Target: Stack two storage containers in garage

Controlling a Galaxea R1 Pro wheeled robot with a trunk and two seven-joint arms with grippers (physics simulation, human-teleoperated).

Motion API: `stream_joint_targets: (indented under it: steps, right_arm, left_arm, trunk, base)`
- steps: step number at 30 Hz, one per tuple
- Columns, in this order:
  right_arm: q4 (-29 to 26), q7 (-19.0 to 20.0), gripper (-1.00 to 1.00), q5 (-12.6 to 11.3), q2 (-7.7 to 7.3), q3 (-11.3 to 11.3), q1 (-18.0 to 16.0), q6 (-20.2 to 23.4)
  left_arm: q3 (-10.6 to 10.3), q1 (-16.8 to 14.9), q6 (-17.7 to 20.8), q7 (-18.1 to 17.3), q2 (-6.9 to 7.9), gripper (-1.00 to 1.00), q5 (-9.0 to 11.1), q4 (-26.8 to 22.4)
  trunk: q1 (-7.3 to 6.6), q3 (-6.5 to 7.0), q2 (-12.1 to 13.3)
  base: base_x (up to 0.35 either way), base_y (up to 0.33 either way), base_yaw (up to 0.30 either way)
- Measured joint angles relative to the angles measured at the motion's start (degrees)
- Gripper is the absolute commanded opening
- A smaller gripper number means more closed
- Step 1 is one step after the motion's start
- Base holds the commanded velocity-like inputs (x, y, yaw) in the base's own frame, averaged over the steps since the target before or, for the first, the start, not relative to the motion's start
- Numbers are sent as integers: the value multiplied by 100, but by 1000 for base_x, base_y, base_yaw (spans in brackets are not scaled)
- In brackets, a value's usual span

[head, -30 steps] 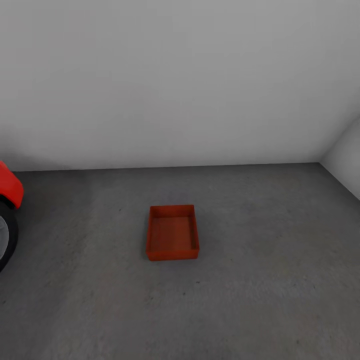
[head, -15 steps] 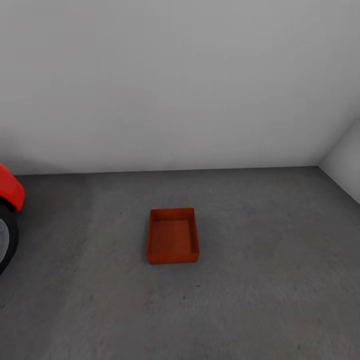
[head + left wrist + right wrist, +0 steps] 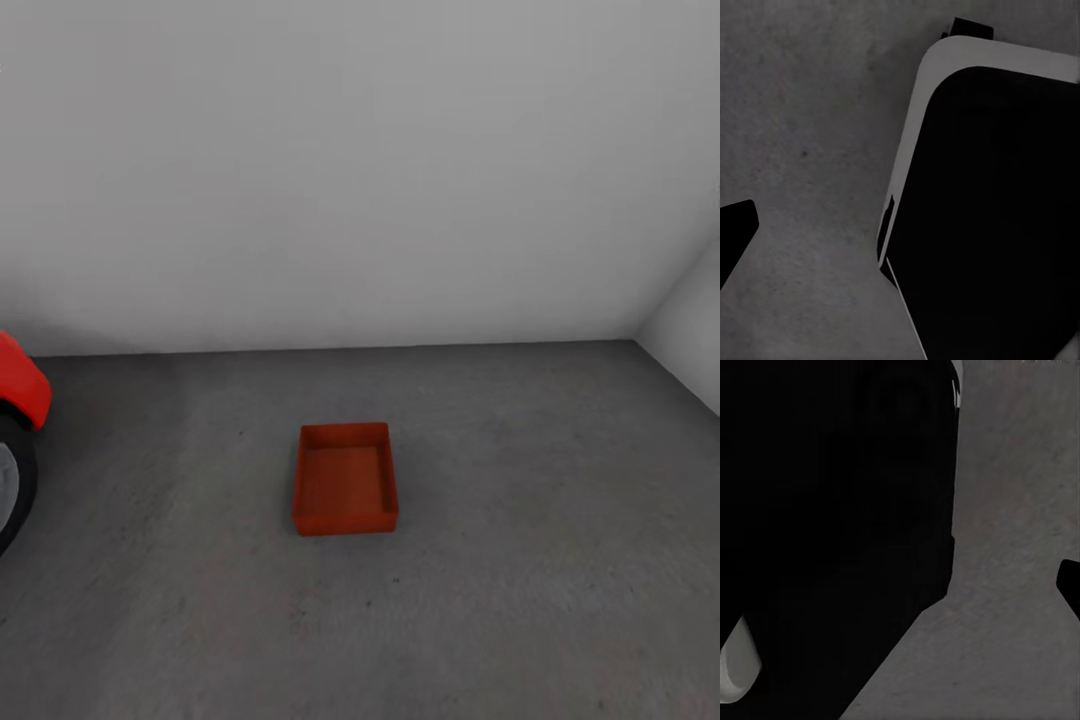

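Orange-red bin point(image 3: 345, 479) in the head view: one open-topped container rests upright on the grey concrete floor point(image 3: 520, 560), well clear of the white wall point(image 3: 360, 170) behind it and of the red car point(image 3: 20, 390) at the floor's left edge. Its long axis runs away from the robot, toward the wall, and it lies almost straight ahead, so neither arm is clearly the nearer one. No second bin sits on it; stacking appears not yet done.

Left wrist view: mottled concrete, a large dark body with a pale rounded rim point(image 3: 916, 120), probably part of the robot, and a dark tip point(image 3: 735, 229) at one edge. Whether this gripper is released or clenched cannot be told.

Right wrist view: a similar dark mass point(image 3: 832, 510) over concrete; the right gripper's state likewise cannot be told.
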Motion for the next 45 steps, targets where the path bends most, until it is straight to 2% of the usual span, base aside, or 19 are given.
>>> stream_joint_targets:
  steps: [45]
  right_arm:
    - [0,-64,100,21,-2,30,0,-3]
  left_arm:
    - [-5,1,0,2,7,100,-5,-1]
  trunk:
    - [0,422,0]
  base:
    - [0,0,43]
